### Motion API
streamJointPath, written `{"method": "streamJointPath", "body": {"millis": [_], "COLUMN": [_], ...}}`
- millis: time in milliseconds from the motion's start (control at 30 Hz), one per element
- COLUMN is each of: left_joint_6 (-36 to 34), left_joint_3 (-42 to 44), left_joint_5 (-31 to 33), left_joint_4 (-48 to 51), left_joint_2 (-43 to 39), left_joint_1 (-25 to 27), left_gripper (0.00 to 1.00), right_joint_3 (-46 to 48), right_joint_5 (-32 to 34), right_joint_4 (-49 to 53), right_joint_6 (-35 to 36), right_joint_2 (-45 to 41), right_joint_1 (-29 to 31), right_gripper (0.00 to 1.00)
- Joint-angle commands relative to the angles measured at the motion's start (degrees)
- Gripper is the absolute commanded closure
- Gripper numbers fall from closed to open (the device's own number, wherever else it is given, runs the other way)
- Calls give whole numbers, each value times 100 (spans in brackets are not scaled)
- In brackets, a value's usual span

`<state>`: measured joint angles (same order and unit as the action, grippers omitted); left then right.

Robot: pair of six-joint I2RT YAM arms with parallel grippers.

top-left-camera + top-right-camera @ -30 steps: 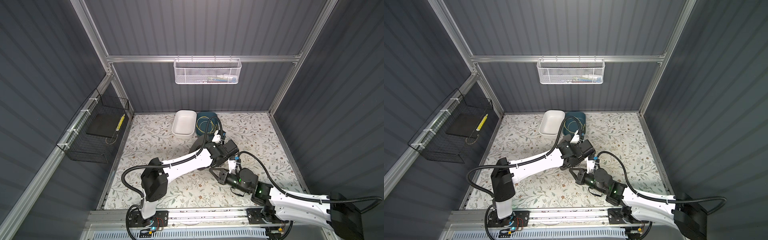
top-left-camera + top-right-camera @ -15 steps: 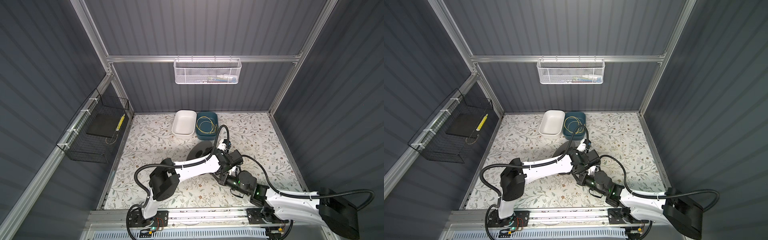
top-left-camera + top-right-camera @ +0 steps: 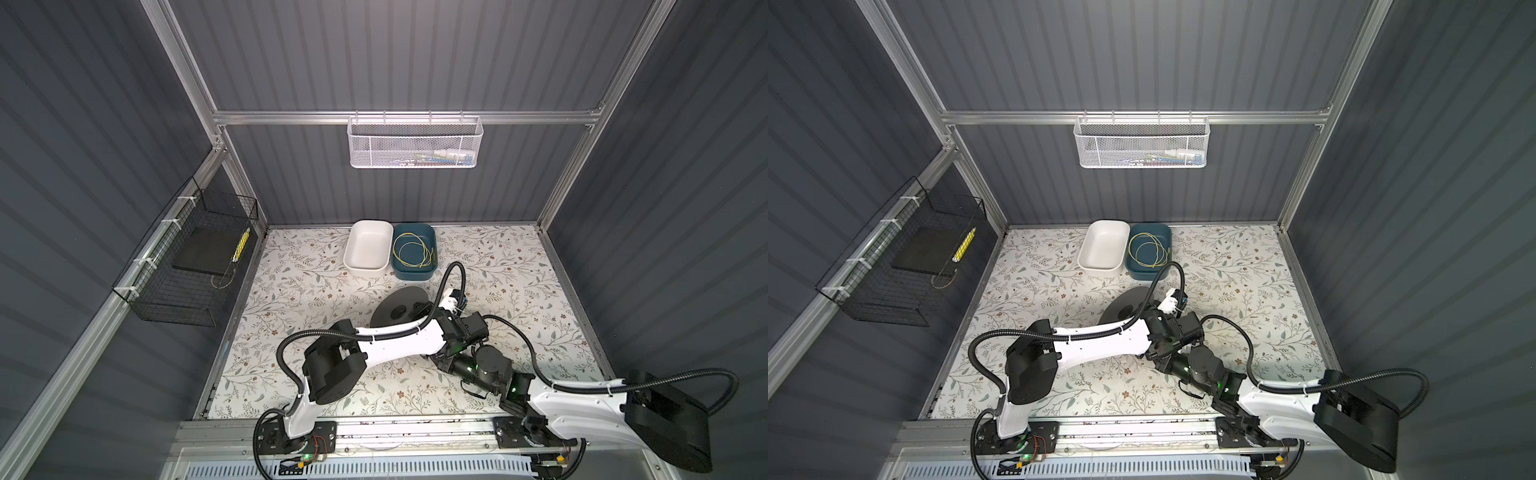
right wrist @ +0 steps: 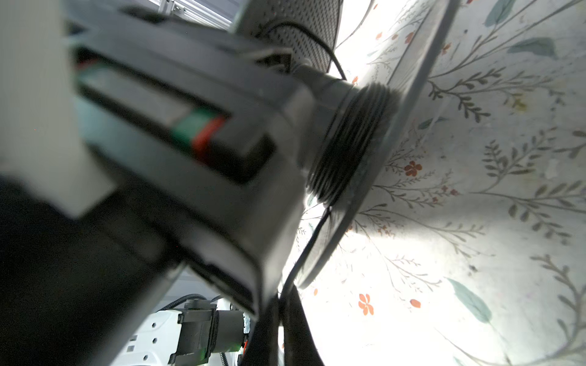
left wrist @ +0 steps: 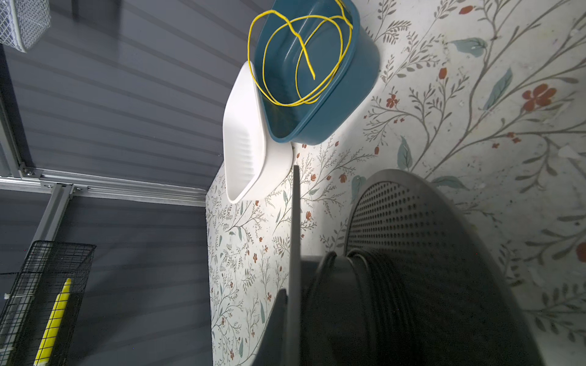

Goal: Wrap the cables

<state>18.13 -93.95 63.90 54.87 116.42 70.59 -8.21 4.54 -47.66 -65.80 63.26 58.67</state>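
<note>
- flowered table (image 3: 291,291), enclosed by grey walls (image 3: 415,62)
- reel (image 3: 390,301) clamped by left tool (image 3: 420,311), cable (image 4: 345,149) pinched by right tool (image 4: 280,304)
- blue tub (image 3: 413,273) at 12 o'clock has been uncovered

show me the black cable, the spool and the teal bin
black cable (image 4: 348,139): right wrist view, on the turns wound round the hub
spool (image 3: 390,298): in a top view, on the flat face of its flange
teal bin (image 3: 411,273): in a top view, on its near outer wall
</note>
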Motion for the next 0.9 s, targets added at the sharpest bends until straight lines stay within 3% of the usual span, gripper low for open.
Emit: {"method": "streamJointPath", "body": {"millis": [0,333,867], "left_joint_6": [-31,-329,-1092], "left_joint_3": [143,638,1611], "left_joint_5": [-87,-484,-1693], "left_joint_4": [21,-504,-2001], "left_joint_2": [49,-84,-507], "left_joint_1": [99,166,157], "left_gripper": [100,100,100], "right_joint_3": [51,187,414], "right_joint_5": [241,371,636], "right_joint_4": [-473,-1231,-2147], "right_joint_6": [-71,-275,-626], "right_joint_2": [290,1014,1891], "right_joint_1": [-1,7,12], "right_gripper": [100,100,99]}}
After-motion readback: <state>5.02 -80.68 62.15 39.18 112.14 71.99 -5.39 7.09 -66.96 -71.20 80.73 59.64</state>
